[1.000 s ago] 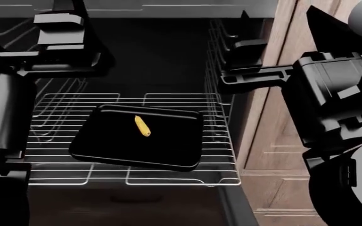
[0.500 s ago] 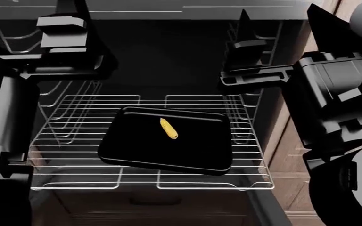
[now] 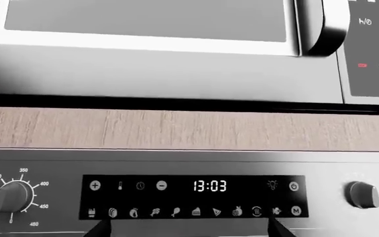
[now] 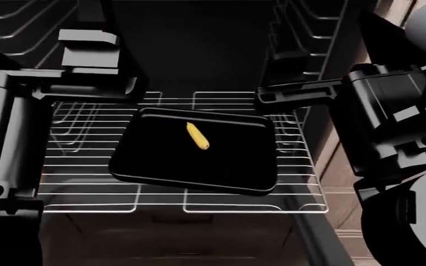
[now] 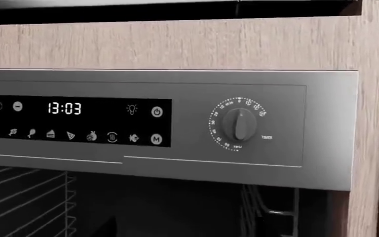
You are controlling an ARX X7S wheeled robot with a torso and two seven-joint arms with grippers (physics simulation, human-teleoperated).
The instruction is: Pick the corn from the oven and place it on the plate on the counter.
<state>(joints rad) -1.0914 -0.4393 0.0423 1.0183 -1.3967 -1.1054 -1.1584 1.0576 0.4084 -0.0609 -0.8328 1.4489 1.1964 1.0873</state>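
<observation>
Open oven (image 4: 198, 50), dark cavity seen from above, with a wire rack (image 4: 221, 202) drawn toward the viewer. On the rack, a black baking tray (image 4: 191, 166); on the tray's far half lies 1 corn (image 4: 197, 136), tilted, untouched. Above and in front of the tray hang the left gripper (image 4: 87, 41) and right gripper (image 4: 287, 52), both well clear of the corn; jaw spacing cannot be told. Above the cavity: control panel (image 3: 193, 197) reading 13:03.
</observation>
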